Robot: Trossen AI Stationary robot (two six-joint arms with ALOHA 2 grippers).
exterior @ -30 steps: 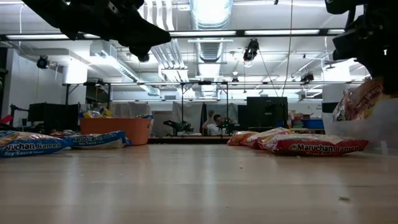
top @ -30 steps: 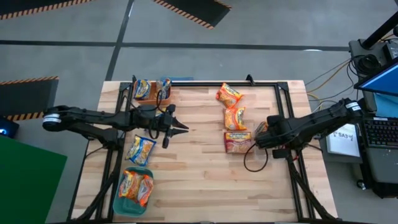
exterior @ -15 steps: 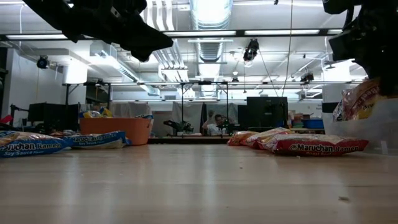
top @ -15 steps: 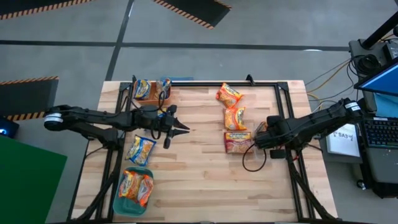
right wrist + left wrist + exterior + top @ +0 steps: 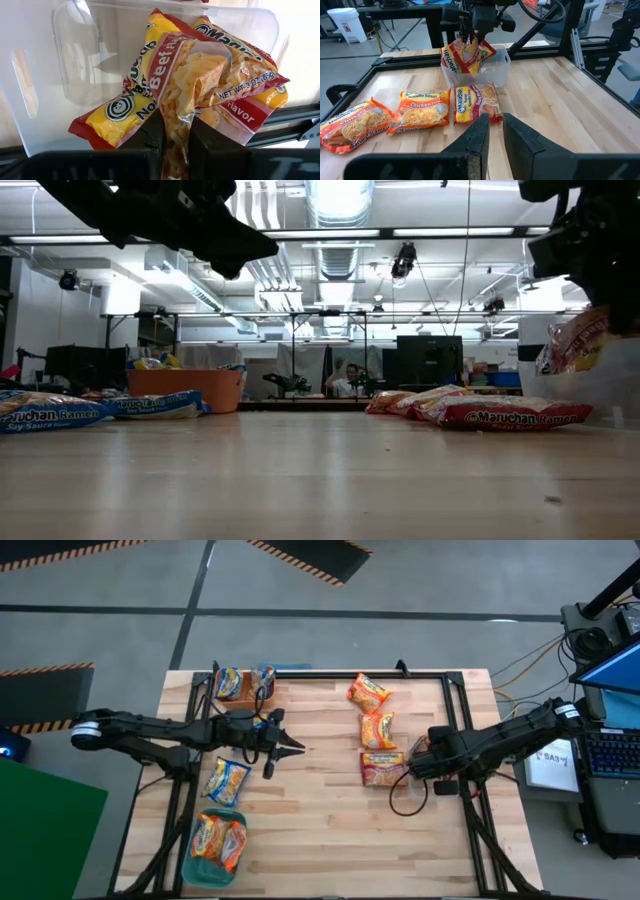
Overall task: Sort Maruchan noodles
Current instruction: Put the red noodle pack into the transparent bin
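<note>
Ramen packets lie flat on the wooden table: two orange ones (image 5: 368, 693) (image 5: 378, 728), a red one (image 5: 383, 768) and two blue ones (image 5: 227, 780). More blue packets fill the orange bin (image 5: 245, 686), and orange packets fill the teal bin (image 5: 216, 841). My right gripper (image 5: 175, 125) is over the clear bin (image 5: 502, 70) at the table's right edge, shut on a red beef packet (image 5: 200, 75). A second red packet (image 5: 112, 117) lies in that bin. My left gripper (image 5: 495, 127) hovers shut and empty above the table's left middle (image 5: 297, 748). My right gripper pinches the red beef packet between its two fingers by the clear crinkled end (image 5: 175, 107), coming from above and pointing down. The packet hangs tilted below the fingers, its lower part inside the clear bin, over the second red packet. Whether it rests on that packet, I cannot tell.
A black metal frame (image 5: 455, 690) runs along the table's far and side edges. A cable loop (image 5: 405, 802) lies near the clear bin. Bare wood stretches across the table's middle and near half (image 5: 330, 830). A person sits far off in the room (image 5: 347, 380).
</note>
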